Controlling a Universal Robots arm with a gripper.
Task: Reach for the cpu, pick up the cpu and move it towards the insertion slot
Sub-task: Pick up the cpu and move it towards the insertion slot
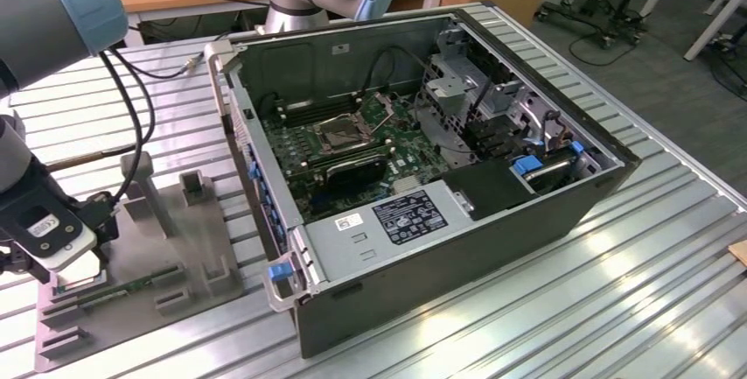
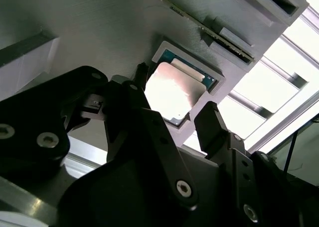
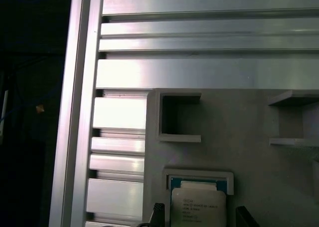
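My claw (image 2: 175, 90) hangs low over the cpu (image 2: 174, 101), its two dark fingers (image 2: 209, 122) spread apart, one on each side of the chip and not clamped on it. I cannot tell whether either fingertip touches anything. The cpu lies flat, pale shiny top up, in a shallow square nest (image 2: 215, 90) of the grey fixture plate (image 1: 187, 265). Both wrist views show it framed by the nest's raised rim. A long green circuit strip (image 1: 117, 290) lies on the same plate, near the nest. In the exterior view my arm (image 1: 47, 221) stands over this plate at the exterior view's left, beside the open computer case (image 1: 491, 230). The insertion slot (image 1: 345, 136) sits well apart from me, inside that case on the green board, a square metal frame with a dark centre. Plate and case both rest on the ribbed aluminium tabletop (image 1: 653, 300)
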